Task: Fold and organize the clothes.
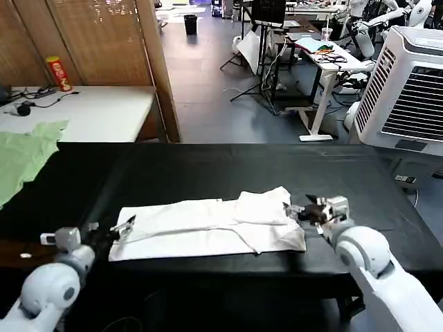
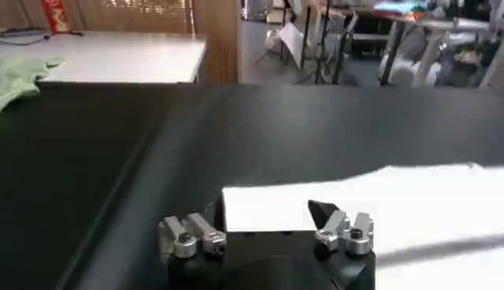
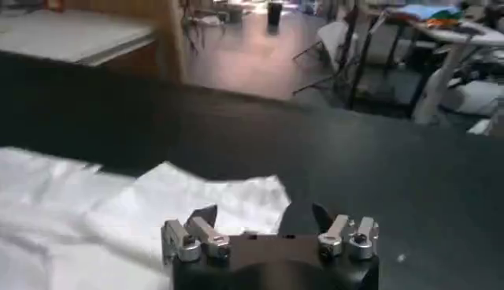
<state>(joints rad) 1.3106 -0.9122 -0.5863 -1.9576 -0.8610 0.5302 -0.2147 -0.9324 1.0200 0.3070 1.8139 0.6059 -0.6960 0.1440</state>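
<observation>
the black table point(image 1: 208, 166) carries the white t-shirt point(image 1: 208, 225), which lies along its near edge as a long, flat band, plain side up, with a rumpled, doubled-over lump toward the right end. by that shape the lengthwise folds look done, and what seems left is bringing the ends together and squaring the bundle. a light green garment point(image 1: 24, 155) sits apart at the table's far left corner. the left gripper point(image 1: 124, 227) reaches low and level at the shirt's left end, fingers spread apart with the cloth's corner lying between them, not pinched. the right gripper point(image 1: 296, 210) comes in at the right end, beside the rumpled part, its fingers likewise apart and clamped on nothing, tips just over the fabric's edge.
</observation>
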